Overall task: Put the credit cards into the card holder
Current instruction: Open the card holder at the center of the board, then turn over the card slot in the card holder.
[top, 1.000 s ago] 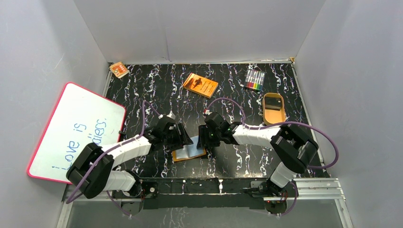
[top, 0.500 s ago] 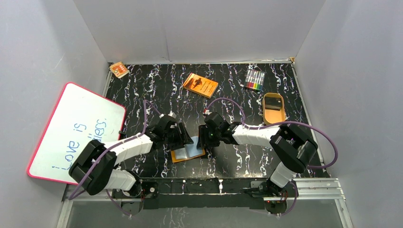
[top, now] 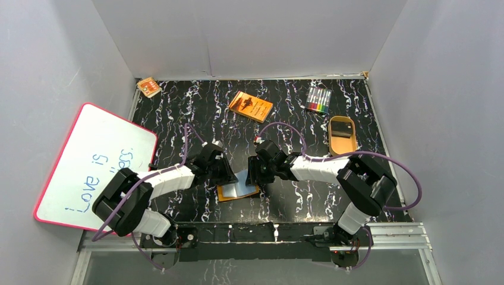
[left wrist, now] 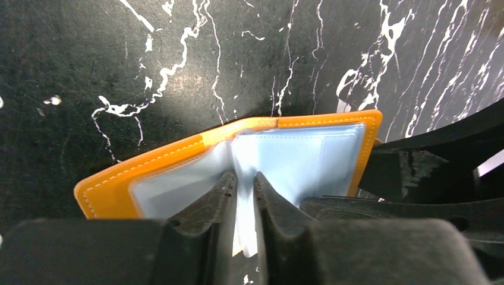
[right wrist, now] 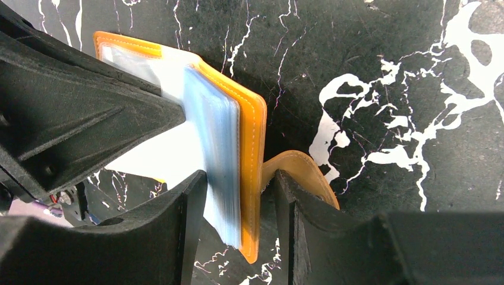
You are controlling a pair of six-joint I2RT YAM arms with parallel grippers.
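Note:
The card holder (top: 238, 190), an orange wallet with pale blue pockets, lies open near the front between both grippers. In the left wrist view my left gripper (left wrist: 243, 180) is shut on a pale blue inner leaf at the fold of the card holder (left wrist: 306, 157). My right gripper (right wrist: 238, 184) is part open around the right half of the card holder (right wrist: 252, 136), pockets and orange cover between its fingers; the snap tab (right wrist: 303, 172) curls outside one finger. One black credit card (top: 340, 128) lies in the tan tray at the right.
A tan oval tray (top: 343, 145) sits at the right. An orange book (top: 251, 106) and a marker pack (top: 318, 100) lie at the back. A whiteboard (top: 95, 166) leans at the left, with a small orange box (top: 148, 87) in the back left corner.
My left gripper has closed from open onto the wallet's inner blue leaf and shifted slightly towards the fold. The right gripper has stayed part open and kept its place.

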